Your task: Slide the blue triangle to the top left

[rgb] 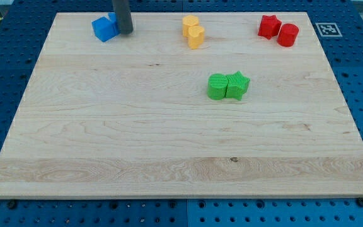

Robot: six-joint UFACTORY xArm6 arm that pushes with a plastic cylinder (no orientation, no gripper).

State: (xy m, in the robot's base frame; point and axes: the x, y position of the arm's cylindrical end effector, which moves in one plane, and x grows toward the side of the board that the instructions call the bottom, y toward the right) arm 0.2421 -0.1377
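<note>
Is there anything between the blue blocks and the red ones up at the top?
Yes: in the camera view, my tip and two yellow blocks lie between the blue blocks and the red blocks.

wooden board (169, 139), blue pegboard (358, 57) (perforated), even light

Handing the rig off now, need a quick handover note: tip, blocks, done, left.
My tip sits at the view's top left, touching or nearly touching the right side of the blue blocks.
The blue blocks form a tight cluster near the board's top-left corner; I cannot tell which one is the triangle.
Others untouched: two yellow blocks top centre, red star and red cylinder top right, two green blocks mid-board.
Done: blue is already close to the top left.
Left: probably a short nudge leftward, then back off.
</note>
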